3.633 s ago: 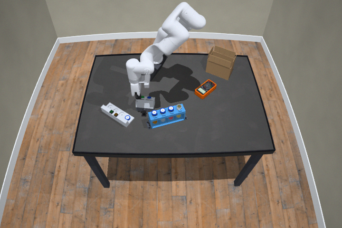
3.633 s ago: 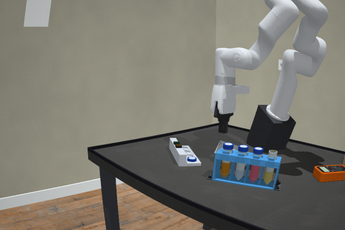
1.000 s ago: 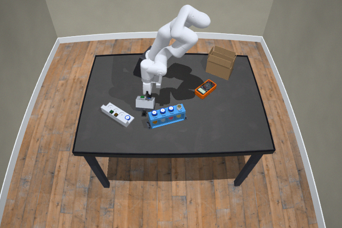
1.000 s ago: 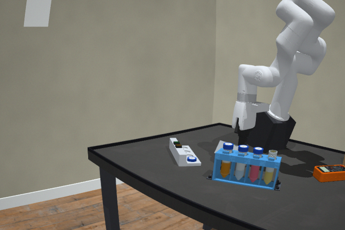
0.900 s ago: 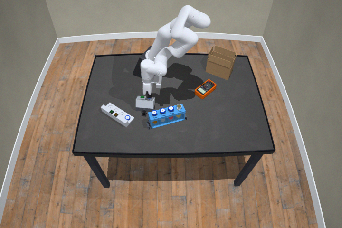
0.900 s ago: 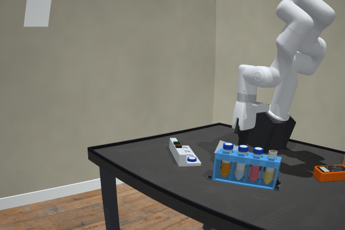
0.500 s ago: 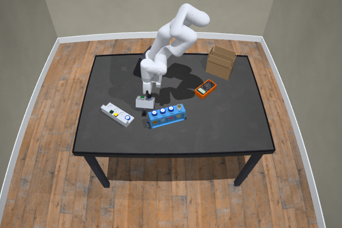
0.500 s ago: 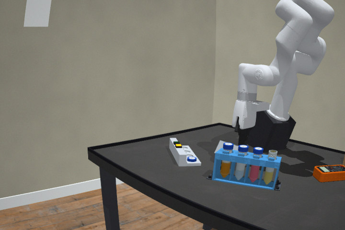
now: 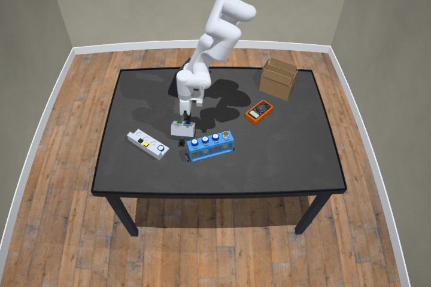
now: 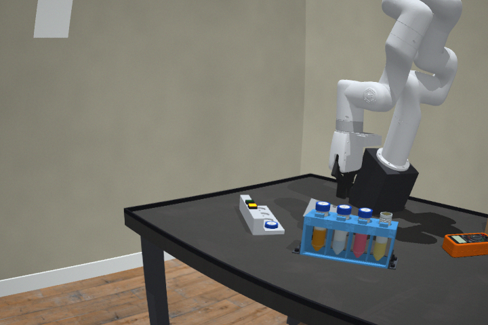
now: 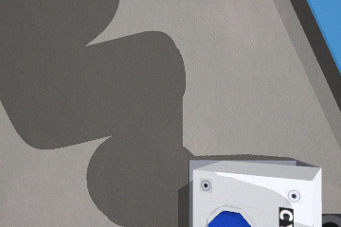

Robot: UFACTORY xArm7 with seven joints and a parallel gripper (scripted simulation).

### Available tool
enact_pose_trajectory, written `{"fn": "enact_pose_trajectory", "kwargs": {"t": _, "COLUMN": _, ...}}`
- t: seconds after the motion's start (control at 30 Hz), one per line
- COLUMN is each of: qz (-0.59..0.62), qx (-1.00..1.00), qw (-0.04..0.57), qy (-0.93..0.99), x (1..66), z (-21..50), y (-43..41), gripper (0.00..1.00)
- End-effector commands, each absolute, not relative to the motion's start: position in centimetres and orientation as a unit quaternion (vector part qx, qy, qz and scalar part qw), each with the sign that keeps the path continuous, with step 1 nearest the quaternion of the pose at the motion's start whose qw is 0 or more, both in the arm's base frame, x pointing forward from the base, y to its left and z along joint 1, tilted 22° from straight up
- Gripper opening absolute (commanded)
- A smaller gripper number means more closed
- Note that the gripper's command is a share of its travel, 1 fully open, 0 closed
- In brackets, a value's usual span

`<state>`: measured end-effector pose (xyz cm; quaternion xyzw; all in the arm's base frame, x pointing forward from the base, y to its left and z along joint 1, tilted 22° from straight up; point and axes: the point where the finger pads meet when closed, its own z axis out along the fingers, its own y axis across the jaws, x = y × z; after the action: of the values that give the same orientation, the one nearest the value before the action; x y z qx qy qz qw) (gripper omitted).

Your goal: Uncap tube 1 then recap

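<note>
White arm [image 10: 402, 95] folded, tool [image 10: 342, 183] downward

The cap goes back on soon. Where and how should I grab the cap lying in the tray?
Take the blue cap by its round side wall, straight down from above. It lies flat at the white tray's end and stands proud of its top, so fingers should fit either side.

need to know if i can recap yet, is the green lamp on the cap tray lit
Not lit. On the cap tray the green lamp looks dark while the amber lamp beside it glows yellow, so the aspirate step appears to be running.
</note>
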<state>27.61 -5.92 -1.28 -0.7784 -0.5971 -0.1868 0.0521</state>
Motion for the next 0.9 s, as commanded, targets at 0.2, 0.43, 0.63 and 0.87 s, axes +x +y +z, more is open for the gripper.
{"fn": "enact_pose_trajectory", "kwargs": {"t": 0.2, "qz": -0.191, "qx": -0.566, "qw": -0.007, "qy": -0.802, "x": 30.9, "z": -2.5, "y": -11.2, "gripper": 1.00}}
{"fn": "enact_pose_trajectory", "kwargs": {"t": 0.43, "qz": -0.186, "qx": -0.412, "qw": -0.042, "qy": -0.891, "x": 32.8, "z": -3.2, "y": -14.3, "gripper": 1.00}}
{"fn": "enact_pose_trajectory", "kwargs": {"t": 0.63, "qz": -0.186, "qx": -0.371, "qw": -0.051, "qy": -0.908, "x": 35.0, "z": -4.1, "y": -17.9, "gripper": 1.00}}
{"fn": "enact_pose_trajectory", "kwargs": {"t": 0.87, "qz": -0.186, "qx": -0.371, "qw": -0.051, "qy": -0.909, "x": 37.6, "z": -5.0, "y": -22.1, "gripper": 1.00}}
